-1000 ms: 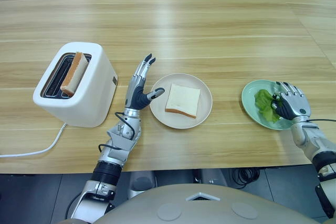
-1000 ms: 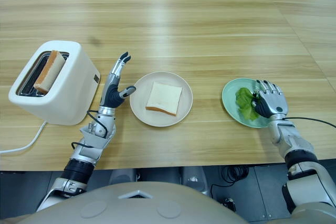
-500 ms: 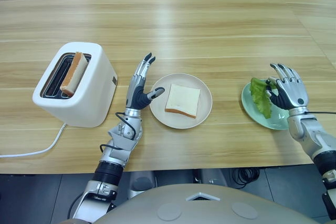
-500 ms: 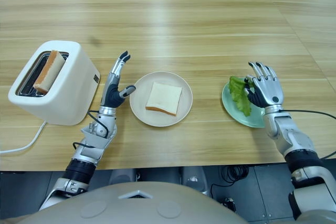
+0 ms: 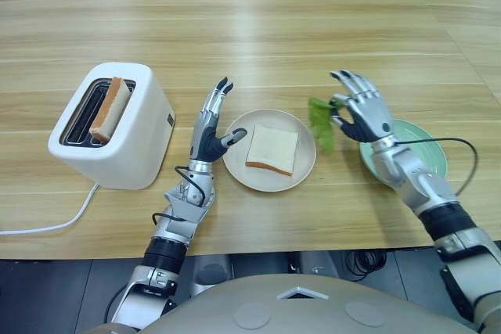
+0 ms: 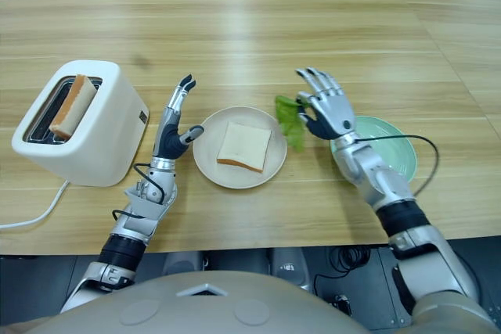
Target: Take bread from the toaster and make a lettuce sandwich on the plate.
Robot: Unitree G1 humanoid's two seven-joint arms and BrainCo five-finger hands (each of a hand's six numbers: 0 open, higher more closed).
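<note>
The right hand (image 5: pixel 362 111) pinches a limp green lettuce leaf (image 5: pixel 321 123) between thumb and fingertips, the other fingers spread, and holds it in the air just off the right rim of the round beige plate (image 5: pixel 270 183), which sits midway along the near edge of the wooden table (image 5: pixel 313 29). A square white bread slice (image 5: pixel 272 149) lies on that plate, and a second browned slice (image 5: pixel 109 109) stands in a slot of the white toaster (image 5: pixel 129 134) toward the table's left edge. The left hand (image 5: pixel 207 127) stands empty with fingers extended between toaster and plate. The leaf hangs from a light pinch at its top, so it could slip, or land folded or half off the bread if released before it is centred. A second ago the right hand lay on the leaf in the pale green dish (image 5: pixel 427 154) at the right; it has since lifted and carried it leftward, while the left hand has not moved.
</note>
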